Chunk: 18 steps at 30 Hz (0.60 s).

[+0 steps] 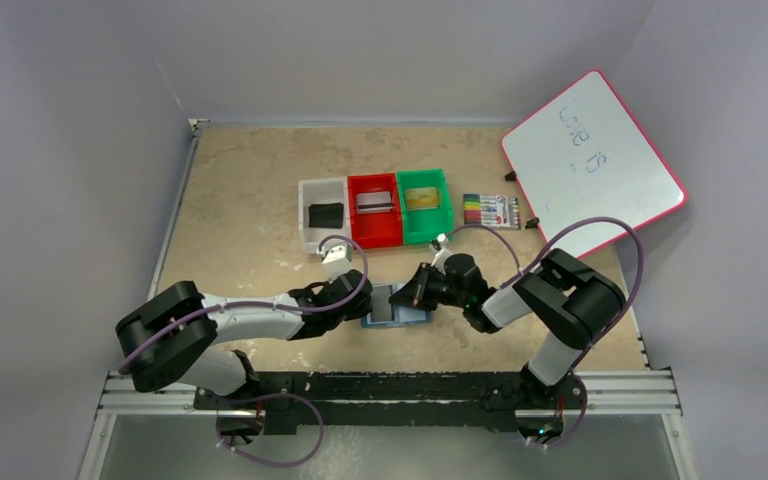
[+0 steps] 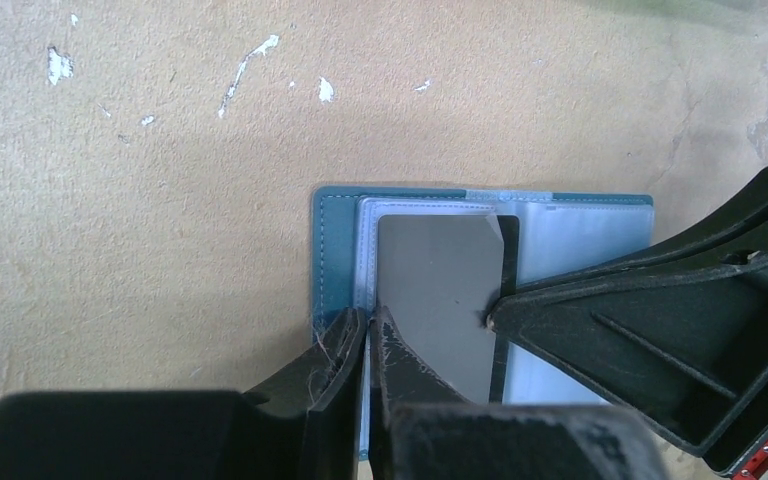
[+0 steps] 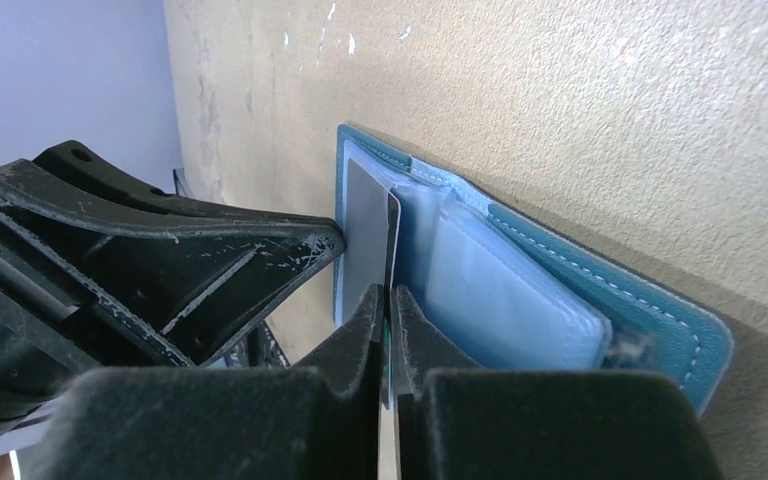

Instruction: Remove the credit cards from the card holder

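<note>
The left gripper (image 2: pixel 368 330) and the right gripper (image 3: pixel 388 305) meet nose to nose at the card holder (image 1: pixel 397 308), near the middle of the near edge. One pinches its left side and the other pinches a grey card (image 3: pixel 365 230), so nothing fits between them. Toward the far edge, three bins (image 1: pixel 375 236) and a marker pack (image 1: pixel 491 210) stand in a row. A whiteboard (image 1: pixel 593 160) blocks the far right corner. The table (image 1: pixel 240 220) shows bare room along its left edge.

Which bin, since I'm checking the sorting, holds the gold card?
The green bin, rightmost of three; the white bin holds a black card, the red bin a silver card.
</note>
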Tool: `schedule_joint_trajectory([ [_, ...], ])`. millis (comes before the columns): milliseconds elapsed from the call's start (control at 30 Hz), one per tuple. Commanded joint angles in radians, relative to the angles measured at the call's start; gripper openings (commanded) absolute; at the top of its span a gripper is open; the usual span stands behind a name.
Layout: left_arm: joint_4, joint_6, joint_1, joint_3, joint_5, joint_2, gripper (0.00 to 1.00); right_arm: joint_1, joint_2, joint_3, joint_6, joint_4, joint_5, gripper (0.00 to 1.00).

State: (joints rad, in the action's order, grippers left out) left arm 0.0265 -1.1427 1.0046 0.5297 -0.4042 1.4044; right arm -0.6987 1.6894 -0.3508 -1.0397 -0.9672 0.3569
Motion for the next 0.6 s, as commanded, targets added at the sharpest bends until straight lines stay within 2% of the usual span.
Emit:
schedule_joint_trajectory([
  [0, 0.038, -0.003, 0.020, -0.001, 0.041, 0.020, 0.02, 0.000, -0.024, 0.017, -0.021, -0.055, 0.038, 0.02],
  [433, -0.030, 0.005, 0.034, -0.001, -0.032, 0.067, 0.00, 0.078, -0.069, 0.077, 0.032, -0.010, 0.099, 0.00],
  [567, -0.048, 0.004, 0.038, 0.000, -0.051, 0.077, 0.00, 0.094, -0.099, 0.081, 0.059, 0.060, 0.088, 0.00],
])
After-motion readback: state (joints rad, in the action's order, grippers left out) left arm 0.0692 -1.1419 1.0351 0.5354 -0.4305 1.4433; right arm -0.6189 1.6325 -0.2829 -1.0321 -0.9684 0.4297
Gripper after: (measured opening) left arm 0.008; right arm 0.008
